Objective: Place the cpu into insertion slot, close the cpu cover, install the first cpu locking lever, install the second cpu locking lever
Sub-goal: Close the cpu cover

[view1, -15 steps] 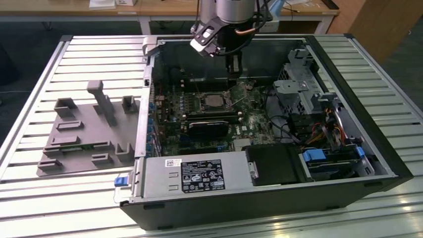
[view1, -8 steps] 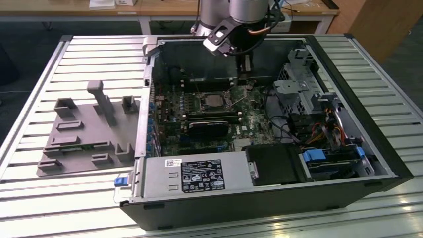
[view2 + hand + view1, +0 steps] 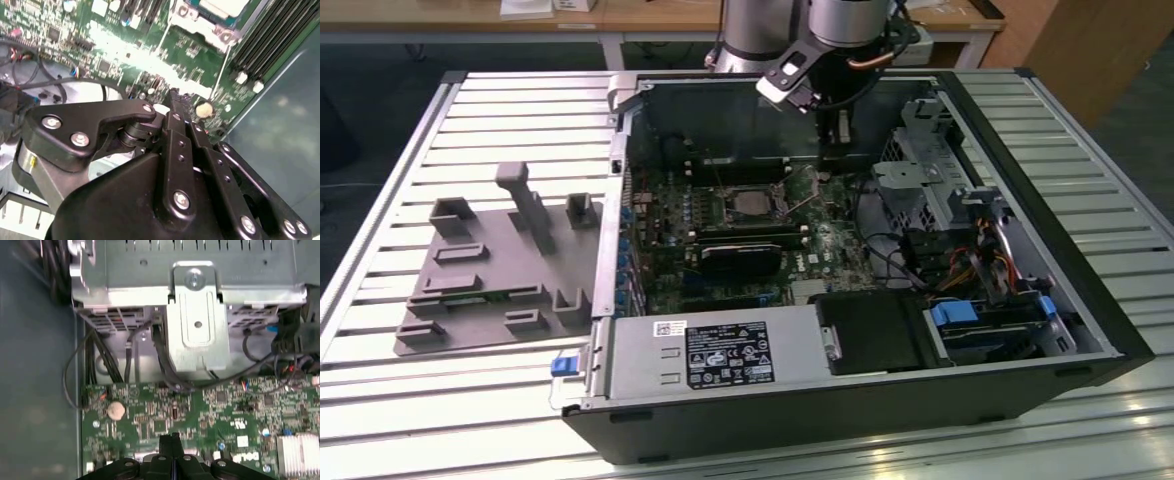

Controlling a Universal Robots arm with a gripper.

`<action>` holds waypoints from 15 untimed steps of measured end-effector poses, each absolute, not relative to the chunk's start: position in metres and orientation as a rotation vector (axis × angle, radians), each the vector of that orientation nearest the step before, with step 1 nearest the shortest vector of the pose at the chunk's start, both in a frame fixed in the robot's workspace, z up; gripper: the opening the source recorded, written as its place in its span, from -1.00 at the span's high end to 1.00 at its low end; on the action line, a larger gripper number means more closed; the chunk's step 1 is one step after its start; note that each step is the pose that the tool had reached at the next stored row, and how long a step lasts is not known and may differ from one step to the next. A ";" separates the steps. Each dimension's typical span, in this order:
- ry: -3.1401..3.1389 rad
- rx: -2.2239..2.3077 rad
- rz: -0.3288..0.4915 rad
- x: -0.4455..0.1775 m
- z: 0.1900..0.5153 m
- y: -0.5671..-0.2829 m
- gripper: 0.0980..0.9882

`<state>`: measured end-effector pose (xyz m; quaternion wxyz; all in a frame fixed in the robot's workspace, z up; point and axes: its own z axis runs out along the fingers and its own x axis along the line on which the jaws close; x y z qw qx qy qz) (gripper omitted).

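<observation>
Black gripper (image 3: 174, 97) links matt, screws shiny steel; motherboard (image 3: 200, 410) glossy green; cpu (image 3: 750, 203) top dull silvery metal; bracket (image 3: 197, 325) bare grey sheet metal, smooth; case (image 3: 854, 425) matt black outside; table (image 3: 520, 110) ribbed pale metal w/ slight sheen; fixture (image 3: 480, 290) matt grey plastic

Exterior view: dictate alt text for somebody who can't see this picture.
A robot arm reaches into an open computer case on a slatted table, its pincer low over the motherboard, to the exterior view's right of the cpu seated in the insertion slot. A grey fixture block lies at the exterior view's left.
</observation>
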<state>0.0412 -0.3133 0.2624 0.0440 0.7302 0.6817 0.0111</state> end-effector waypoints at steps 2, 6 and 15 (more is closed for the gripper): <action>2.084 2.232 0.034 0.043 0.262 -0.313 0.99; 2.084 2.232 0.034 0.047 0.259 -0.313 0.99; 2.086 2.234 0.029 0.050 0.246 -0.313 0.99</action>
